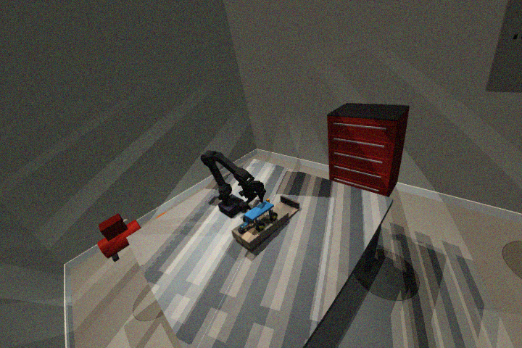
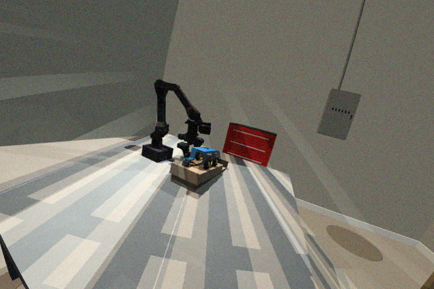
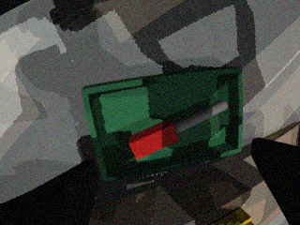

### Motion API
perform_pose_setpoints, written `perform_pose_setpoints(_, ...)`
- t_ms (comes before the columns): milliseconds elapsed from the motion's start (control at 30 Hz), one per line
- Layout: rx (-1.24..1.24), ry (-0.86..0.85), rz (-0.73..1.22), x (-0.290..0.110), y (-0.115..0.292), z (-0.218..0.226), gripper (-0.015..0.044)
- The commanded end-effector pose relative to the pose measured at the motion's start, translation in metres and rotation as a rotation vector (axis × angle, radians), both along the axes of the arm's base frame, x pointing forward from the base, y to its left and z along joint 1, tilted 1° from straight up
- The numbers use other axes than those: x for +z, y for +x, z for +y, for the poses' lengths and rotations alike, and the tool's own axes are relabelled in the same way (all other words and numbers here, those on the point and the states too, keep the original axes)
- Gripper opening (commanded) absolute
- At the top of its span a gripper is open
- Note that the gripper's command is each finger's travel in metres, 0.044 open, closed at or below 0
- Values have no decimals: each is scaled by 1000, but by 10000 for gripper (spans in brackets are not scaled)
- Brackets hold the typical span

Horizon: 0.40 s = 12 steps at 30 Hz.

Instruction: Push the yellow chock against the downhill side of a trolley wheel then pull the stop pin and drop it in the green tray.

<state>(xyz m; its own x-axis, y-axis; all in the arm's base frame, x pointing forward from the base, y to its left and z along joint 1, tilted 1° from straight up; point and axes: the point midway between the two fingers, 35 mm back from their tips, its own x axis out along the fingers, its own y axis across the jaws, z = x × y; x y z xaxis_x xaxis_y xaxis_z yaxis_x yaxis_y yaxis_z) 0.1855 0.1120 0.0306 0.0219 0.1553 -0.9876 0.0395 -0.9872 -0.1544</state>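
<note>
The green tray fills the middle of the wrist view. The red-headed pin lies in it, its grey shaft toward the tray's right end. My gripper is open, above and behind the tray's near side, with nothing between its fingers. The blue trolley stands on the wooden ramp. A small orange piece shows near the table's left edge. A yellow block shows at the wrist view's bottom edge. Chock contact with a wheel cannot be made out.
The ramp has a dark upright end board at its far end. The arm's base stands left of the ramp. A red drawer cabinet stands beyond the table. The trolley and ramp are close beside the gripper.
</note>
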Motion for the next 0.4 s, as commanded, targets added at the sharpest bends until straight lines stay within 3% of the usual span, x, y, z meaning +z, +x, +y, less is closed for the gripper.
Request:
perform_pose_setpoints(0, 5, 7, -1, 13, -1, 0, 440)
perform_pose_setpoints(367, 5, 7, -1, 50, -4, 0, 440)
